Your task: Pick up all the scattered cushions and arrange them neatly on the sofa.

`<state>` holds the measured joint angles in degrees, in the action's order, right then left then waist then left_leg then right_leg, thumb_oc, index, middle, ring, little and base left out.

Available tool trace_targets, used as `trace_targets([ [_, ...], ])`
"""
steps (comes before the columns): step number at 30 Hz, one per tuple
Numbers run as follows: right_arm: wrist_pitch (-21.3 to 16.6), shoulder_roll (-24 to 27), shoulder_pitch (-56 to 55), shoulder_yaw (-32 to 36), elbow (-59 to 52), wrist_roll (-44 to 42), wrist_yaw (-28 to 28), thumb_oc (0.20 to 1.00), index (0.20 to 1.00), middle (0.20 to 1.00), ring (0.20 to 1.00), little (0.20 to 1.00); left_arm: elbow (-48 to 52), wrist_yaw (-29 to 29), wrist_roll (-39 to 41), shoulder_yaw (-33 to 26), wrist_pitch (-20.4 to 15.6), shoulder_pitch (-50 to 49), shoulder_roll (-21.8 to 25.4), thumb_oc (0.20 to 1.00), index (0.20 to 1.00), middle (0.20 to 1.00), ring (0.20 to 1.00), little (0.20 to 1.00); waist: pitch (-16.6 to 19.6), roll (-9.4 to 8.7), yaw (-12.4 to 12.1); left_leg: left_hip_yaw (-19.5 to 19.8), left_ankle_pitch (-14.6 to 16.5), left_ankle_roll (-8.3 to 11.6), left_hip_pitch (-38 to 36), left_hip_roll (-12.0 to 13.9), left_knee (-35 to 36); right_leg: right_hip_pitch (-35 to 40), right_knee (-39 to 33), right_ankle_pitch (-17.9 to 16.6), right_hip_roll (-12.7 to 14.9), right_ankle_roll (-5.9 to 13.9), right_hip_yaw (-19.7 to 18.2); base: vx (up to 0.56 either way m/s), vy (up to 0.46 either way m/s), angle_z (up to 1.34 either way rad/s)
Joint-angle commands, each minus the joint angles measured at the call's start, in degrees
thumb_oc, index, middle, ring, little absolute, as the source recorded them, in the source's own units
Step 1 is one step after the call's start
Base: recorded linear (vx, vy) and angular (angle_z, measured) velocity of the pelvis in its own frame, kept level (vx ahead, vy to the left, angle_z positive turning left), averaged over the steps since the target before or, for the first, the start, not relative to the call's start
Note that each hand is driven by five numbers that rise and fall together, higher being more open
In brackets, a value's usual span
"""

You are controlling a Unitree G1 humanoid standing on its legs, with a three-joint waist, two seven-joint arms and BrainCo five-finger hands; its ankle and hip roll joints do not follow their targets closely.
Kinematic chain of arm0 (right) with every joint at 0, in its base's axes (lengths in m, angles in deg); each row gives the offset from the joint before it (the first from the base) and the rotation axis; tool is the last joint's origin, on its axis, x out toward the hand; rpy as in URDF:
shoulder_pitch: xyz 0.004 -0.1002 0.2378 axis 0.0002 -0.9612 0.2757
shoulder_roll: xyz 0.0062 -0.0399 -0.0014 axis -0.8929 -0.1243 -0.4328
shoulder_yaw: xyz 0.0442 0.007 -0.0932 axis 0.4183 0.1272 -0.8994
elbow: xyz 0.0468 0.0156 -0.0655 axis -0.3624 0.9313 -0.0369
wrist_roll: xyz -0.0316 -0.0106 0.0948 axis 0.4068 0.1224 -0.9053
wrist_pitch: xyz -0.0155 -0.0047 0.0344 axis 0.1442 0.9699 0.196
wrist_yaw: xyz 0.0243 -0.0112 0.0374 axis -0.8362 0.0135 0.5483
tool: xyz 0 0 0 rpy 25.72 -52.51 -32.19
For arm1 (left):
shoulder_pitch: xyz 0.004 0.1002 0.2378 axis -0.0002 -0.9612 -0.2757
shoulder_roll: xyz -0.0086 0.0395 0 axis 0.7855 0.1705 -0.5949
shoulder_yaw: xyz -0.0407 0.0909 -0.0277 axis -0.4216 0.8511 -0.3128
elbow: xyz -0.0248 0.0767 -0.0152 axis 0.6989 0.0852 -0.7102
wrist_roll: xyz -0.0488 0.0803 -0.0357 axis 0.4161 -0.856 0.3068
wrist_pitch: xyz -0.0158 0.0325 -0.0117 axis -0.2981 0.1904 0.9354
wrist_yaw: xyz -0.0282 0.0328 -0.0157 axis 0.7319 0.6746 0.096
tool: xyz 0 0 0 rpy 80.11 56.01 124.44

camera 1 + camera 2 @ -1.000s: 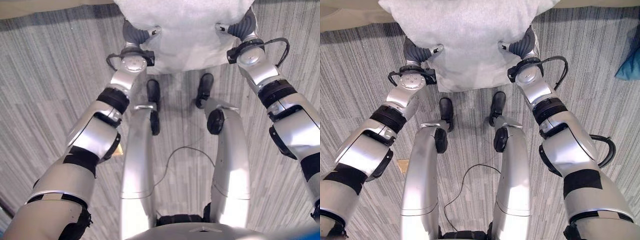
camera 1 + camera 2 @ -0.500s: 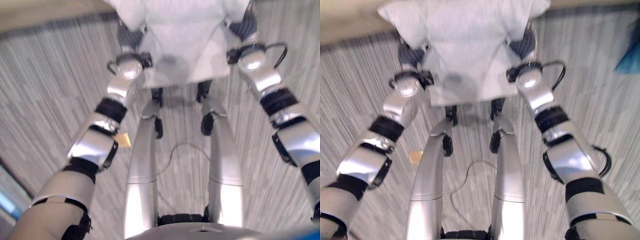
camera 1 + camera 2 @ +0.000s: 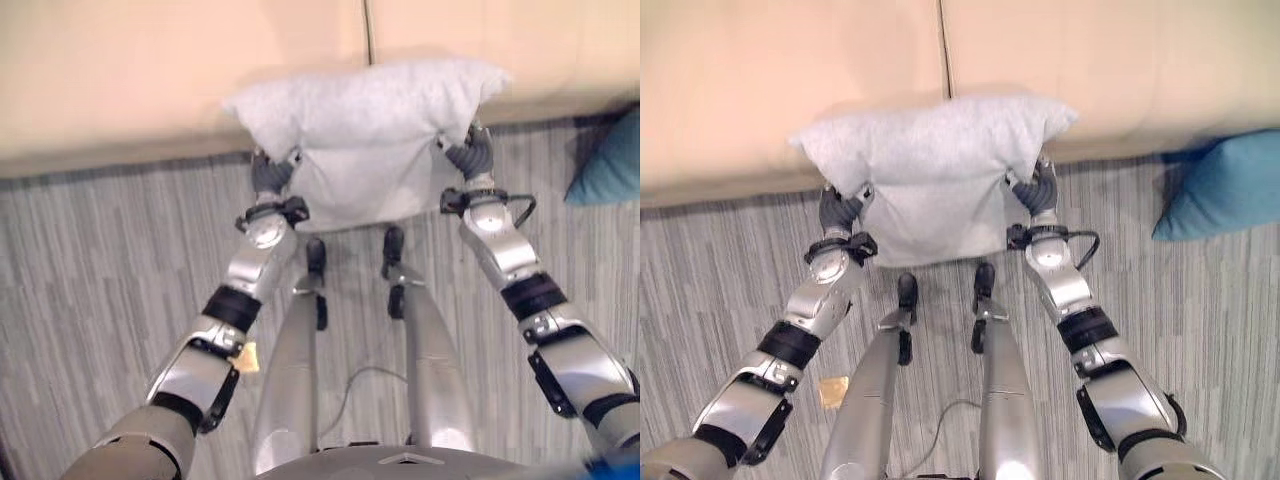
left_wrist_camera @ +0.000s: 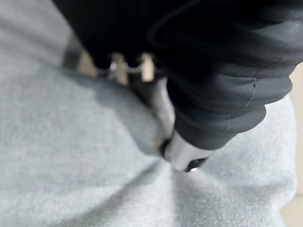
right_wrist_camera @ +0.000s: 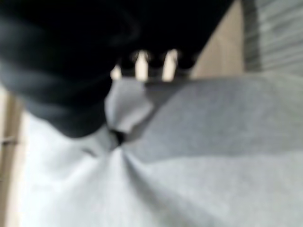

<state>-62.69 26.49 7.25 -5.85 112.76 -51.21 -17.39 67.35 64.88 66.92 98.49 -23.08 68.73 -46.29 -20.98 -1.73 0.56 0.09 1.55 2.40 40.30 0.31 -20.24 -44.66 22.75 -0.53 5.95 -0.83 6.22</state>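
— Two hands on it: the left hand point(image 3: 268, 172) and the right hand point(image 3: 472, 158) each pinch a side of the pale grey fabric cushion point(image 3: 930, 165), fingers dug into the cloth.

— Where's it sitting?

— Held up off the striped grey carpet point(image 3: 720, 260), its top edge over the front of the beige upholstered sofa point(image 3: 790, 80).

— Risk?

— I'd say a thin pinch could slip and drop it short. A blue cushion point(image 3: 1225, 195) lies on the floor by the sofa.
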Motion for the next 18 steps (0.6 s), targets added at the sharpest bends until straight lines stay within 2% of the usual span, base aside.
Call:
trace_targets([
  [1,-5.37,-4.91,-4.02,-2.28,-7.48,1.97,5.7,0.2,0.2,0.2,0.2,0.2,6.52,-6.27,-4.85,2.7,-4.05,-3.11,-3.43,0.2,0.2,0.2,0.2,0.2,6.28,2.31,0.53,3.69,-6.67,0.82,-7.69,-2.08,10.75,10.83,-4.53,3.4,-0.68,5.18,0.38,0.26,0.105,0.16],
  [6,-4.91,-5.51,-11.26,-1.54,-9.51,3.0,8.17,0.2,0.2,0.2,0.2,0.2,7.85,-9.15,-6.61,2.32,-2.79,-10.82,-3.3,0.2,0.2,0.2,0.2,0.2,8.43,1.57,0.03,3.52,-5.01,0.62,-19.26,-2.3,12.82,24.56,-9.78,2.81,-0.29,6.3,1.47,0.18,0.08,0.07],
  [7,-4.91,-5.5,-11.26,-1.53,-9.52,3.0,8.17,0.2,0.2,0.2,0.2,0.2,7.85,-9.15,-6.61,2.32,-2.79,-10.81,-3.3,0.2,0.2,0.2,0.2,0.2,8.51,1.6,0.03,3.55,-5.16,0.63,-19.19,-2.28,12.94,24.53,-9.97,2.63,-0.32,6.29,1.5,0.17,0.114,0.07],
  [9,-4.4,-5.93,-13.82,-1.11,-8.96,3.56,9.24,0.2,0.2,0.2,0.2,0.2,7.38,-10.3,-7.17,2.18,-1.92,-13.95,-2.81,0.2,0.2,0.2,0.2,0.2,10.29,1.24,-0.44,3.07,-3.48,0.21,-23.91,-2.45,13.07,29.57,-10.92,2.76,0.17,7.01,1.76,0.2,0.146,0.06],
  [14,-3.69,-5.99,-16.17,0.12,-8.99,3.96,10.17,0.2,0.2,0.2,0.2,0.2,7.96,-11.18,-8.38,1.37,-0.83,-17.01,-1.08,0.2,0.2,0.2,0.2,0.2,12.03,0.98,-1.0,2.42,-1.21,-0.7,-29.64,-2.94,13.52,34.36,-10.9,2.97,0.56,8.11,1.46,0.14,0.112,-0.05],
  [16,-3.47,-6.3,-16.69,0.34,-8.82,4.35,10.49,0.2,0.2,0.2,0.2,0.2,7.09,-11.3,-8.87,1.4,-0.12,-17.79,-0.84,0.2,0.2,0.2,0.2,0.2,12.88,0.99,-1.02,2.37,-0.36,-1.41,-32.71,-3.32,13.97,35.79,-7.46,3.44,0.41,8.65,0.96,0.13,0.128,-0.05],
  [18,-3.27,-6.51,-16.75,0.26,-8.87,5.3,10.31,0.2,0.2,0.2,0.2,0.2,6.87,-10.96,-9.05,1.46,-0.04,-17.83,-1.04,0.2,0.2,0.2,0.2,0.2,13.38,0.89,-0.7,2.64,0.0,-1.75,-34.69,-3.19,14.76,35.23,-4.5,3.53,-0.89,8.69,-0.27,0.11,0.088,0.0],
])
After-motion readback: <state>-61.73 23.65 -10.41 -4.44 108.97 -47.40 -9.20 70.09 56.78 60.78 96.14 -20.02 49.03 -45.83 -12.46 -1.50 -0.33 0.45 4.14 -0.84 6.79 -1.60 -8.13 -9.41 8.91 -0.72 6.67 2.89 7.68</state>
